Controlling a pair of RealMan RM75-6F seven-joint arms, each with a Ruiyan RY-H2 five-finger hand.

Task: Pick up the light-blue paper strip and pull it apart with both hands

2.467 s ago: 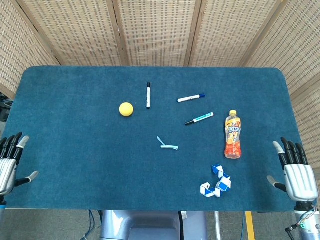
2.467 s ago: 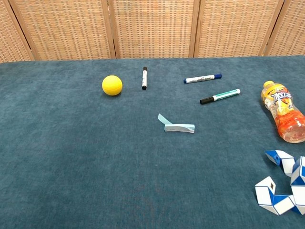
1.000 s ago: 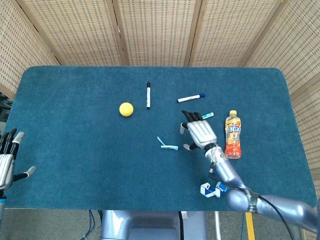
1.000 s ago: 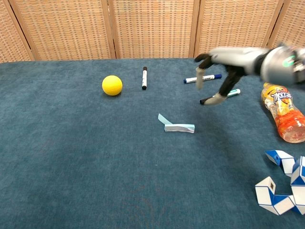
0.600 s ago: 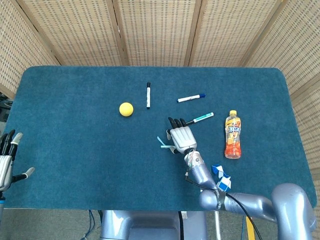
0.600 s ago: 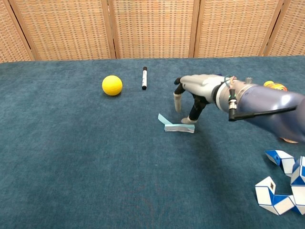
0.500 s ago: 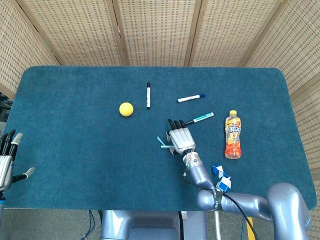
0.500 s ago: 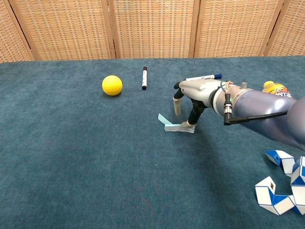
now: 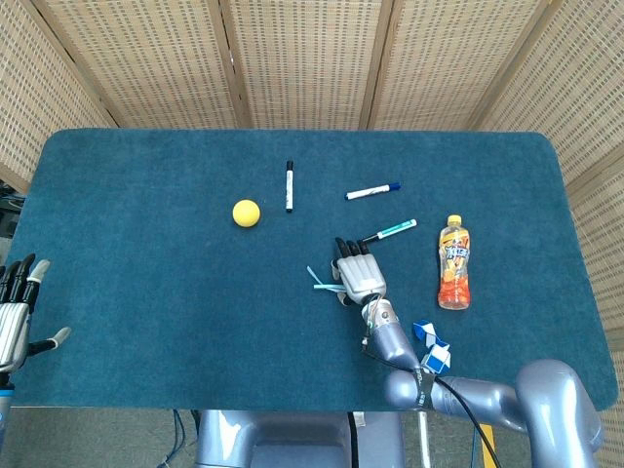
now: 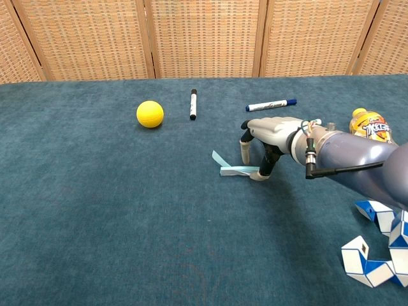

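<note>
Strip (image 10: 233,168) lies flat on the table (image 9: 146,292) near its middle, one end kinked up. Right hand (image 10: 271,137) is down over the strip's right end, palm down, fingers arched; a fingertip (image 10: 261,174) touches the table at that end and another (image 10: 244,152) stands just behind the strip. Can't tell from either view whether the strip is actually pinched or only touched, it still rests on the table. In the head view the right hand (image 9: 359,275) sits just right of the strip (image 9: 322,281), covering that end. Left hand (image 9: 18,317) is well apart from the strip, above the table's left edge, released, fingers spread, holding nothing; the chest view doesn't show it. Relative to the strip: yellow ball (image 9: 246,213) up-left, well apart; black marker (image 9: 289,185) straight beyond it; blue-capped marker (image 9: 372,191) beyond and to the right; green marker (image 9: 390,231) just past the right hand's fingertips in the head view; orange drink bottle (image 9: 451,263) lying on its side to the right, beyond the hand; blue-white folding toy (image 9: 429,356) near-right by the table's front edge, partly behind the right forearm.
</note>
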